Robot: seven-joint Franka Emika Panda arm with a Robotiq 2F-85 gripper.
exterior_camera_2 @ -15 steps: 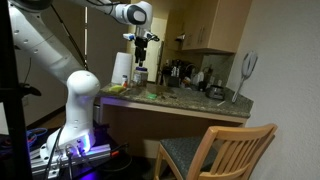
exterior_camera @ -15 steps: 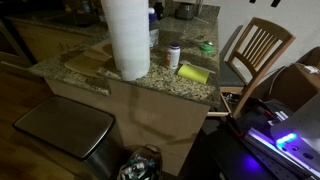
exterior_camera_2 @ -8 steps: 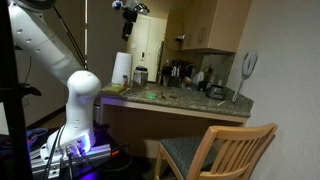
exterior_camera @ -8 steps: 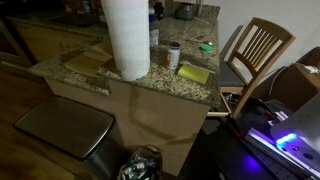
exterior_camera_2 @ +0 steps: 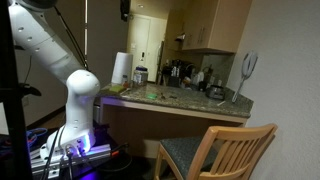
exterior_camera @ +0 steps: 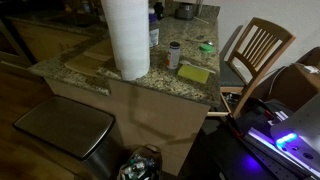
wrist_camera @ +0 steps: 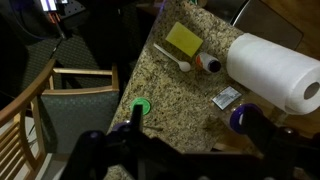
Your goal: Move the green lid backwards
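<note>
Speckled granite forms the counter (exterior_camera: 150,88), which fills the middle of the wrist view (wrist_camera: 185,105) and runs along the wall in an exterior view (exterior_camera_2: 195,104). A tall paper towel roll (exterior_camera: 126,36) stands on it and serves as the landmark; it lies across the right of the wrist view (wrist_camera: 270,70).

Just beside the roll is a white can (exterior_camera: 174,55) with a dark purple top, seen in the wrist view (wrist_camera: 208,63). Past the can, farther from the roll, lies a yellow sponge (exterior_camera: 194,73), flat on the granite (wrist_camera: 183,40).

The green lid (exterior_camera: 207,47) sits on the counter well apart from the roll, beyond the can and the sponge. It is close to the counter edge that faces a wooden chair (exterior_camera: 256,50). From the wrist camera the lid (wrist_camera: 141,105) is a small bright disc lying flat, with a small dark utensil right beside it on the granite, and the chair (wrist_camera: 75,95) just off the edge nearby.

The white arm (exterior_camera_2: 76,92) rises from its base, and the gripper (exterior_camera_2: 125,8) is high above the roll, at the top edge of the frame and touching nothing. In the wrist view the gripper (wrist_camera: 190,138) shows only as dark, blurred shapes along the bottom. Its jaws seem spread wide with bare granite between them, and nothing is held.
</note>
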